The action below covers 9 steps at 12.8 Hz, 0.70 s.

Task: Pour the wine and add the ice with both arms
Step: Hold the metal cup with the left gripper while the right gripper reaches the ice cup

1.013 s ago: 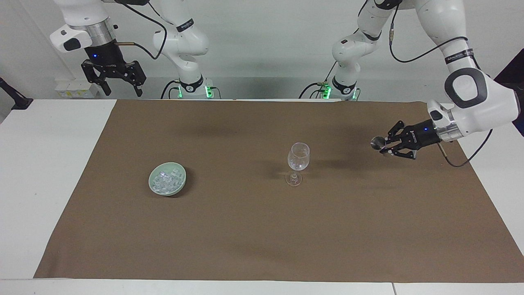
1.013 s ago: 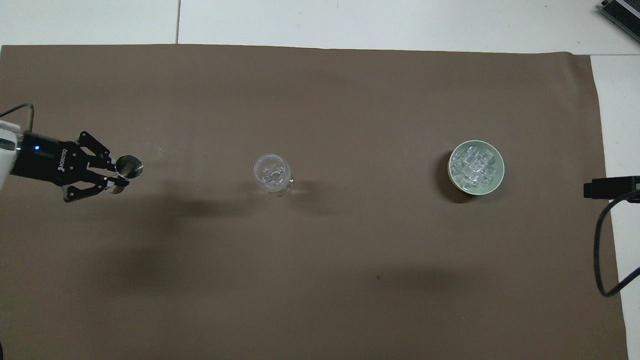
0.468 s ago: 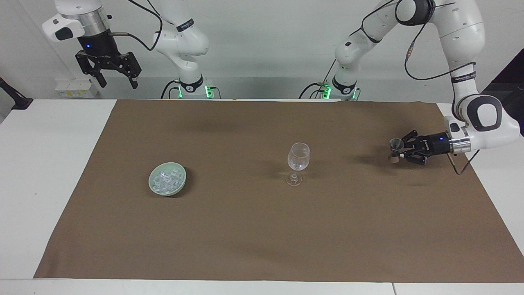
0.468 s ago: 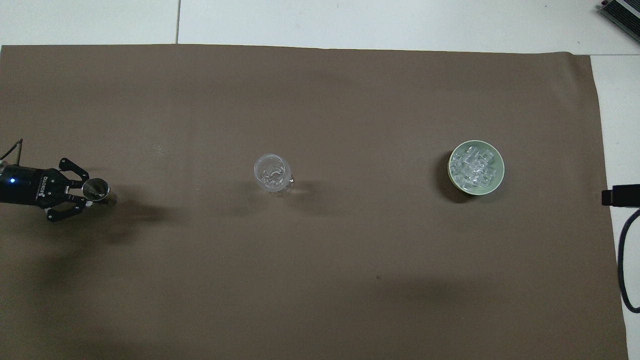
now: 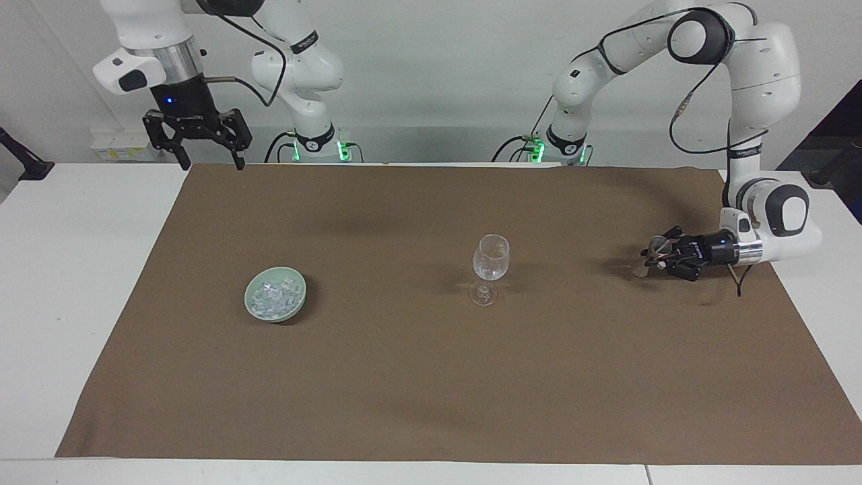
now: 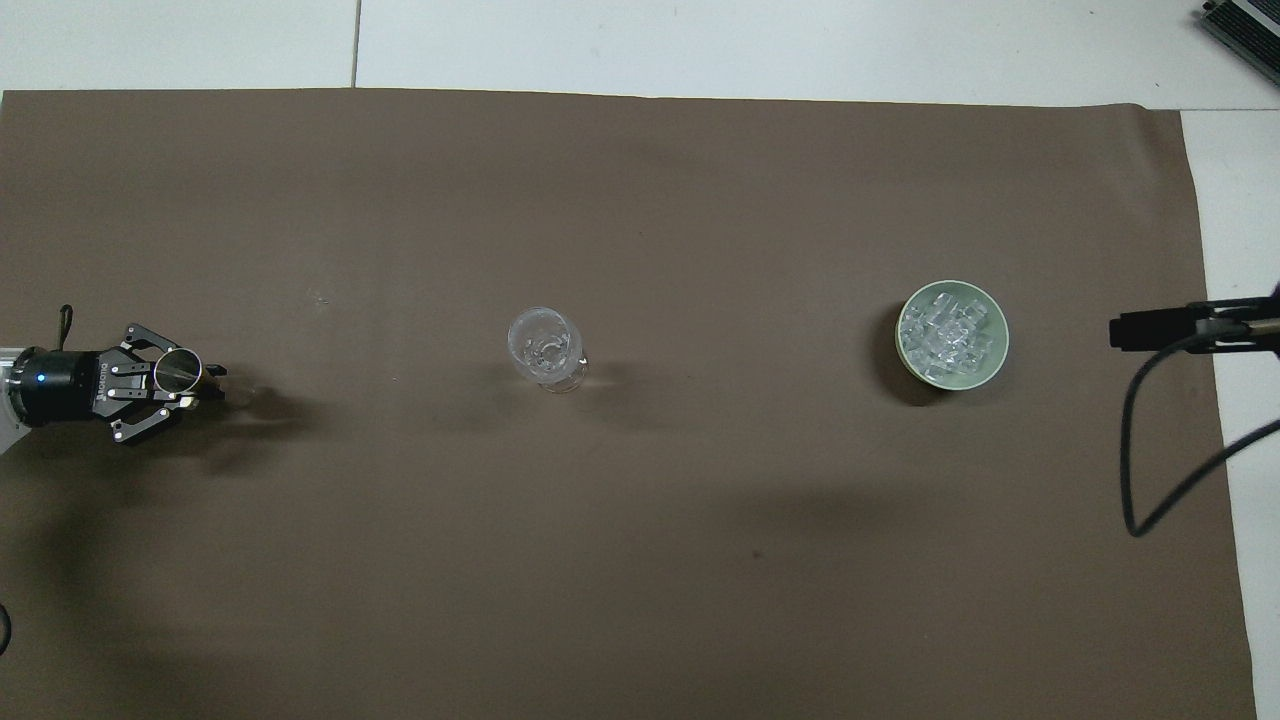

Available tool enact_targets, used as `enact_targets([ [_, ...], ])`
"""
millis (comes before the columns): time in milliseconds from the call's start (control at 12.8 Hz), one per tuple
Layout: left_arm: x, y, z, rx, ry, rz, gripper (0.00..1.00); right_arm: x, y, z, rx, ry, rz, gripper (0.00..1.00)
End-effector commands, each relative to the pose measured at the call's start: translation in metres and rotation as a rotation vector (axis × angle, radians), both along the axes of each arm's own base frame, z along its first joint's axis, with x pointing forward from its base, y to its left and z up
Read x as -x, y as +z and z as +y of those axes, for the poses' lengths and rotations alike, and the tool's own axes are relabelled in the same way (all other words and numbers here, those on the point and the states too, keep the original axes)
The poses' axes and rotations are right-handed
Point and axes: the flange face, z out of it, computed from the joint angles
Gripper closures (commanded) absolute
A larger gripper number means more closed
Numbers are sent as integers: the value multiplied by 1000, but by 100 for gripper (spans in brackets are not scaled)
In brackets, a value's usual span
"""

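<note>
Ice [image 5: 274, 295]: you have a heap of small clear cubes in a pale green bowl [image 5: 254, 311], on the brown cloth [image 5: 431, 377] toward the right arm's end of the table, roughly midway between the cloth's robot-side edge and its outer edge.

Stemmed glass [image 5: 490, 268]: it stands upright near the middle of the cloth, well apart from the bowl. I cannot tell whether any liquid is in it.

Left gripper [image 5: 656, 256]: it lies low and level over the cloth's edge at the left arm's end, clamped tight on a small metal measuring cup [image 5: 654, 253]. The cup's base looks to be at or just above the cloth.

Right gripper [image 5: 200, 138]: it hangs high over the cloth's edge at the right arm's end, fingers spread wide and pointing down, with nothing in them.

Step in hand: by my reading you are setting the measuring cup down, with the ice step to follow.

How to do it well: bring the cup fully upright and flat on the cloth before you release, so it does not tip. Part the fingers fully, then draw straight back along the gripper's own line.

For the ice: come down on the bowl from straight above and pinch one cube from the top of the heap.

Risk: the glass is tall on a narrow foot; keep both arms' paths clear of its rim.
</note>
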Motion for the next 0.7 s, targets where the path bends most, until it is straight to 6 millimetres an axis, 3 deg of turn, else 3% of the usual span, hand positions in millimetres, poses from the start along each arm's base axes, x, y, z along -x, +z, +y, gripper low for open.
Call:
enact_targets([
  [0,0,-8,0,57,3,-42,100,-40,-64,-6,-16,81,33,0],
  [78,1,-13,1,63,2,-35,100,-50,-90,-5,-15,95,38,0],
  [234,2,-19,2,70,0,-28,100,-68,-135,19,-13,127,32,0],
  [312,2,-22,1,72,2,-23,100,-71,-145,23,-13,131,17,0],
  [390,3,-25,3,69,6,-19,100,-71,-151,25,-6,143,23,0],
  [624,4,-31,2,71,3,-11,100,-59,-203,18,9,199,51,0],
])
